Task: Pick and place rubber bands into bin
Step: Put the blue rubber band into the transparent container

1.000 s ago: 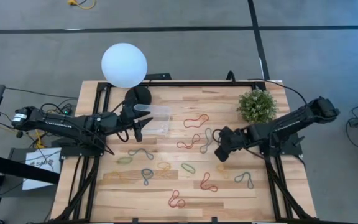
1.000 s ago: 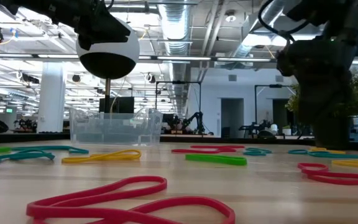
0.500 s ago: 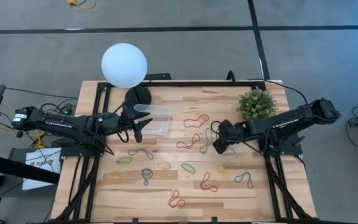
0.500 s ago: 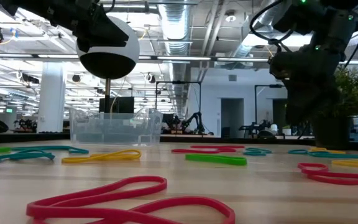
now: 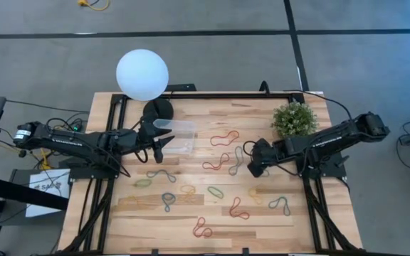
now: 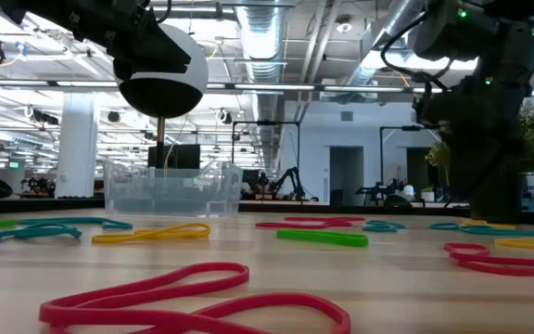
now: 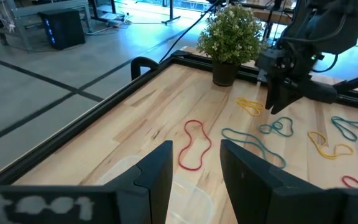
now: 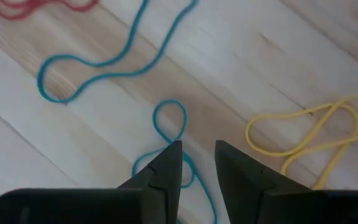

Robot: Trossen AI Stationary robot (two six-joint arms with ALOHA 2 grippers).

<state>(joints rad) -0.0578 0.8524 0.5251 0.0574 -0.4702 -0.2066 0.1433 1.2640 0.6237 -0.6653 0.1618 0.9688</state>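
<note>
Many rubber bands (image 5: pixel 216 191) in red, green, yellow and blue-grey lie flat and scattered over the wooden table. The clear bin (image 5: pixel 179 136) stands near the far left of the table, beside the lamp's base. My right gripper (image 8: pixel 197 155) is open by a narrow gap and points down over a blue-grey band (image 8: pixel 169 121) near the table's middle (image 5: pixel 250 169). That band runs under one fingertip. A yellow band (image 8: pixel 309 134) lies beside it. My left gripper (image 7: pixel 196 168) is open and hovers high over the bin's left side. My right gripper stands from above with one fingertip (image 8: pixel 174 152) over a strand of the blue-grey band (image 8: pixel 160 158), which lies flat on the table. I cannot tell whether the fingertip touches it.
A white globe lamp (image 5: pixel 142 74) on a black base stands at the far left corner. A small potted plant (image 5: pixel 294 119) stands at the far right, close behind my right arm. Black frame rails run along the table's edges. More bands lie toward the near edge (image 6: pixel 193 297).
My right gripper has moved a short way toward the table's far edge, over the blue-grey bands.
</note>
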